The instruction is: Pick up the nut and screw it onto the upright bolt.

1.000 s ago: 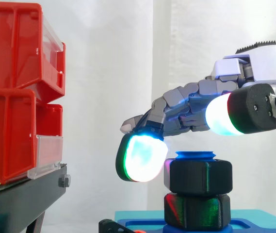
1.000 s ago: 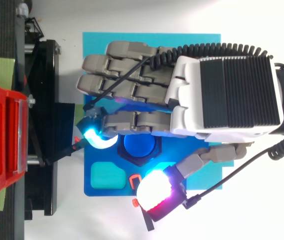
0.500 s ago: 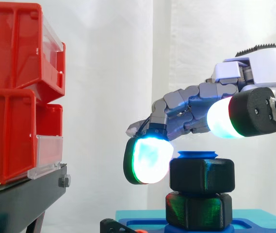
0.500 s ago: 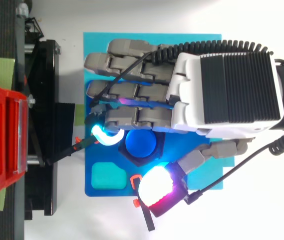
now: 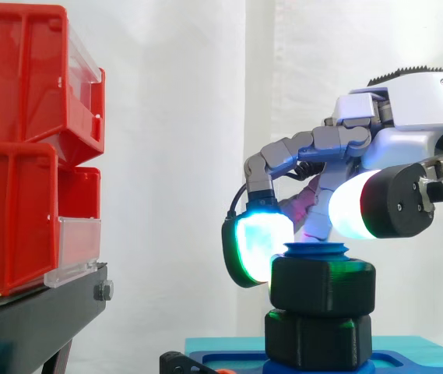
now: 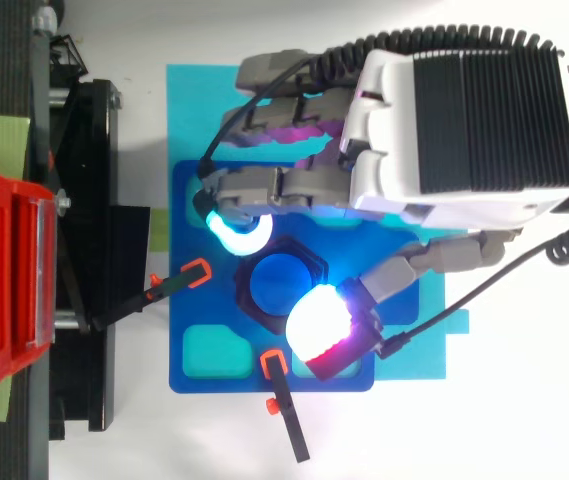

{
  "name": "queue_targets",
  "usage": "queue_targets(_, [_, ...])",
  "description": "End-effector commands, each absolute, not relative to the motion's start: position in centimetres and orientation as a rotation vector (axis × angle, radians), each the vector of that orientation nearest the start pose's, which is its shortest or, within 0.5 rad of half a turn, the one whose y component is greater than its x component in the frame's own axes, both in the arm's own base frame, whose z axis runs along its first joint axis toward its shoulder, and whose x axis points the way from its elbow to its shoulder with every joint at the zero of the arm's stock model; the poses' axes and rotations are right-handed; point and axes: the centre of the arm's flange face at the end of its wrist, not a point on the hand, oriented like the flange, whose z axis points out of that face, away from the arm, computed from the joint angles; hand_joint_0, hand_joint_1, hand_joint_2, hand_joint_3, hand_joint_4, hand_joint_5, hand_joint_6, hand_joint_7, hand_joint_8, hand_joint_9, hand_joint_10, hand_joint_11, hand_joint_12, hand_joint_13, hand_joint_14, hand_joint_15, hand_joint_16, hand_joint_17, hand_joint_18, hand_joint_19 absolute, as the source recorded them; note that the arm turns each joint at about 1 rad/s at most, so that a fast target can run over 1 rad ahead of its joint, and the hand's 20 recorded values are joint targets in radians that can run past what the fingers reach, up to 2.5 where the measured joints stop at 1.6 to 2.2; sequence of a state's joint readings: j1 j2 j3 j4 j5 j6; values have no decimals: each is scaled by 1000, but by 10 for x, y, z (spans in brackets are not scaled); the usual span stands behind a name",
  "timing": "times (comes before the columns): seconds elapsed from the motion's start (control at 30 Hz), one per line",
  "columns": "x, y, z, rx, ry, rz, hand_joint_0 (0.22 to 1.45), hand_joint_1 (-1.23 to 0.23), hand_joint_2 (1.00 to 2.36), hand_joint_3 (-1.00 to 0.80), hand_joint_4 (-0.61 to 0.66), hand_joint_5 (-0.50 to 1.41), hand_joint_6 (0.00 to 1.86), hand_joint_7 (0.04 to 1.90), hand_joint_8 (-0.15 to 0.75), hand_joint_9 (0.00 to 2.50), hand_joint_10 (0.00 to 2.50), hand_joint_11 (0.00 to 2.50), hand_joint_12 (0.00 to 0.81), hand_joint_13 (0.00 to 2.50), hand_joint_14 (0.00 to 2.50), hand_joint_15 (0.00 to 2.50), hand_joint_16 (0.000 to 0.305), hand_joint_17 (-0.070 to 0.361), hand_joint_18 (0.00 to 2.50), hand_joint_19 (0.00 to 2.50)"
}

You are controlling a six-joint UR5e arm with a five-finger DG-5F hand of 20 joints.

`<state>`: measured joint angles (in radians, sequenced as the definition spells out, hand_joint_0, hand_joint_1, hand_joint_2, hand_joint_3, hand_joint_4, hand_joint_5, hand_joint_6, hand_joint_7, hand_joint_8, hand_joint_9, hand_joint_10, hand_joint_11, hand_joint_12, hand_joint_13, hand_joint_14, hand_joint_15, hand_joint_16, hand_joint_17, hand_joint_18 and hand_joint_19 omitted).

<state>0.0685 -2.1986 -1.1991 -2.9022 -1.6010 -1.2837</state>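
While the nut [image 5: 322, 284] is sitting threaded on the upright bolt [image 5: 314, 250], you are working the turning step. The hand [image 5: 408, 128] is hanging close over and round the nut, though neither view is telling you whether it is actually gripping it.

Judging by the thin blue sliver showing above the nut, the thread is taking well. You should be turning about the bolt's own axis, in short strokes and without leaning sideways. Be easing off as the nut is nearing the lower black hex block [image 5: 318, 339].

The side view is giving you height, meaning how far down the bolt the nut is sitting. The top view is giving you centring instead, with the nut's hexagon ringing the round blue bolt end on the blue fixture plate [image 6: 194, 200].
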Motion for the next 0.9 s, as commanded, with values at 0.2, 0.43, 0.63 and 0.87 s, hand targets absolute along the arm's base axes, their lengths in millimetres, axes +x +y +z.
queue_targets(0.2, [733,-93,310,131,1586,299,489,-543,1000,-500,23,115,503,1374,138,1523,0,0,263,924,0,0,34,77,864,210])
queue_targets(0.43, [731,-103,313,130,1596,299,453,-484,1000,-500,69,95,504,1331,182,1506,0,0,310,914,0,0,41,92,836,219])
queue_targets(0.63, [732,-109,326,115,1606,279,422,-414,1000,-500,230,-25,504,906,265,1096,0,0,384,622,0,0,54,121,515,226])
queue_targets(0.87, [737,-107,337,103,1583,277,386,-400,1000,-500,190,-136,501,636,269,608,0,0,421,228,0,0,64,143,56,164])
